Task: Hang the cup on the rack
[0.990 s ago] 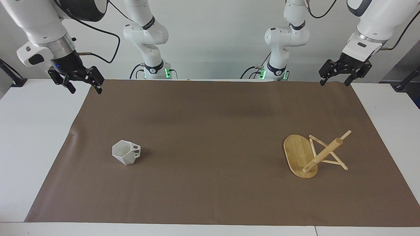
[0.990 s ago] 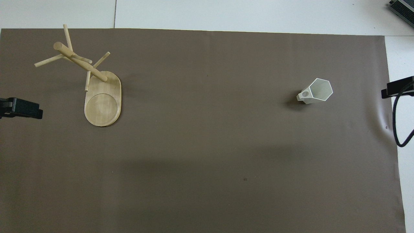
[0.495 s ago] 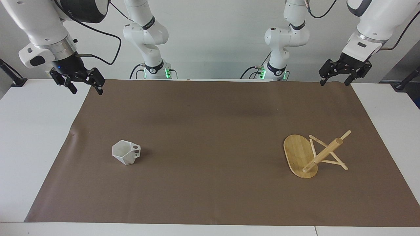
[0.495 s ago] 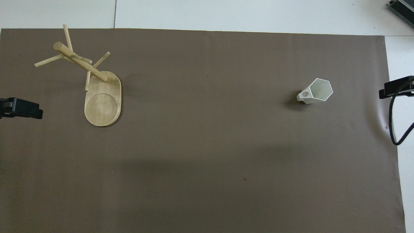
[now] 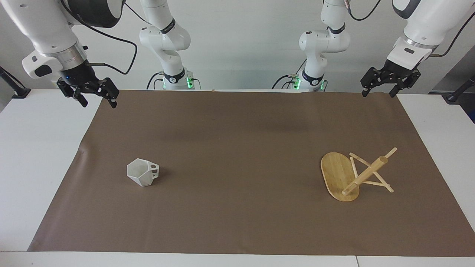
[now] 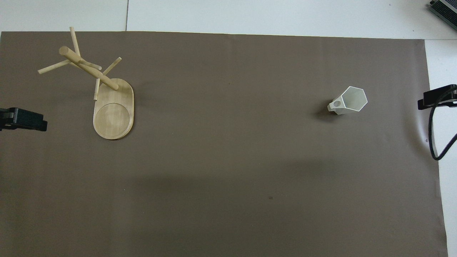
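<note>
A faceted white cup (image 5: 143, 172) is sitting lower left on the matte brown surface (image 5: 237, 148); the bamboo rack (image 5: 352, 176) is standing lower right. Both the left hand (image 5: 382, 91) and the right hand (image 5: 95, 102) are hanging wide, empty.

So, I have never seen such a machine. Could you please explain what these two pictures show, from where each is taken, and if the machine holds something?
These are two white robot arms at a table, each ending in a black two-fingered hand. One picture looks across the table toward the robots; the other looks steeply down from above their end.

On the brown mat lie two things. A small white cup stands toward the right arm's end. A bamboo rack, a stand with pegs for hanging cups, stands toward the left arm's end.

The right hand hangs in the air over the mat's corner, and the left hand over the other corner on the robots' side. Both are open and hold nothing. The cup is not yet on the rack.
</note>
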